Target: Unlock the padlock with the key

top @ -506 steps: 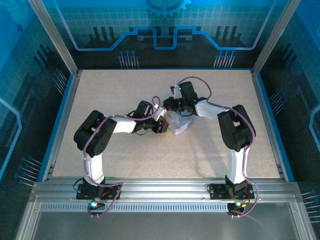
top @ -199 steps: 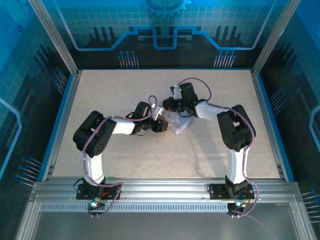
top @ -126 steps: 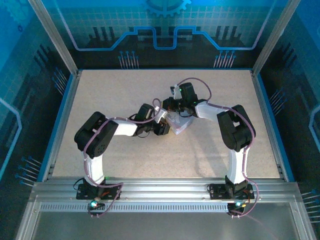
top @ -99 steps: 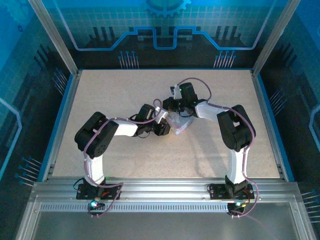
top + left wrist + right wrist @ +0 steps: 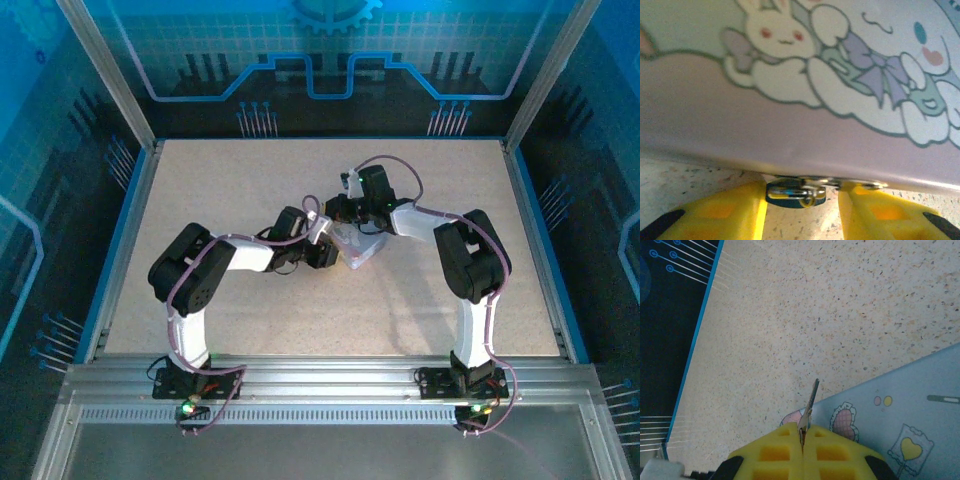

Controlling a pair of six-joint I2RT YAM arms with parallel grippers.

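A pastel tin box (image 5: 790, 125) printed with cartoon animals lies mid-table (image 5: 362, 250). The padlock (image 5: 795, 192), tiny and dark grey, hangs on the metal clasp under the box's edge. My left gripper (image 5: 801, 186) brackets it with yellow fingers (image 5: 725, 210): one pad is on each side of the padlock, not closed on it. My right gripper (image 5: 802, 432) is shut on the key (image 5: 810, 402). Its thin silver blade sticks out past the pads, above a corner of the box (image 5: 910, 405). From above, the left gripper (image 5: 325, 245) and right gripper (image 5: 340, 210) meet at the box's left end.
The speckled beige table (image 5: 250, 190) is ringed by a blue rim and metal posts (image 5: 110, 85). In the right wrist view the table's blue edge (image 5: 695, 335) runs down the left side. Both arm bases sit at the near rail (image 5: 320, 385).
The left arm has hardly moved since the earliest frame. The right arm and the box have hardly moved. Both grips are unchanged.
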